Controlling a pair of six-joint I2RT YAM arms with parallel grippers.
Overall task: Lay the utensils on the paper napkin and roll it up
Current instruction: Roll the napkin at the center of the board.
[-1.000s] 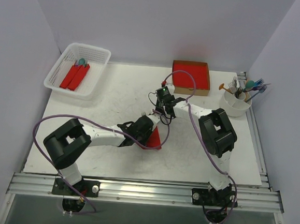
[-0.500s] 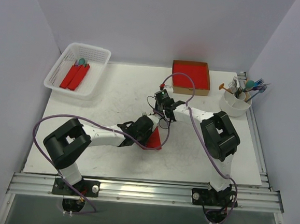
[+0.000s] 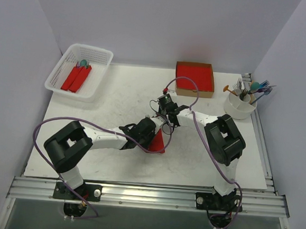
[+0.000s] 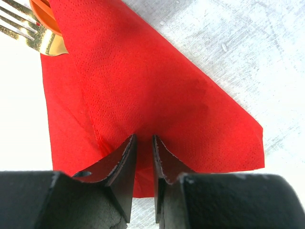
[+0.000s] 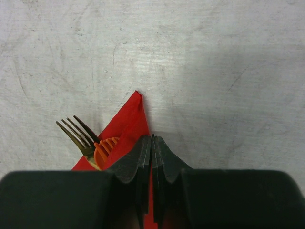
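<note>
Moved: the right gripper [image 3: 167, 106] has edged nearer the thin bright-red paper napkin [image 3: 158, 141].
Top view: napkin lies mid-table, well in from every edge of the white table [image 3: 117, 96].
Left wrist: left gripper [image 4: 144, 138] fingers are nearly together, resting on the napkin, likely to steady the wrap; a slim silver metal fork [image 4: 19, 26] and an orange plastic utensil [image 4: 40, 5] poke out.
Right wrist: fingers are together at the napkin's folded corner; cannot tell whether paper is caught.

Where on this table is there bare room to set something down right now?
Bare table lies at the back between the basket and the cardboard box, on the left between basket and left arm, and near, between the arm bases. Crowded: the centre, where left gripper and right gripper meet on the paper napkin.
</note>
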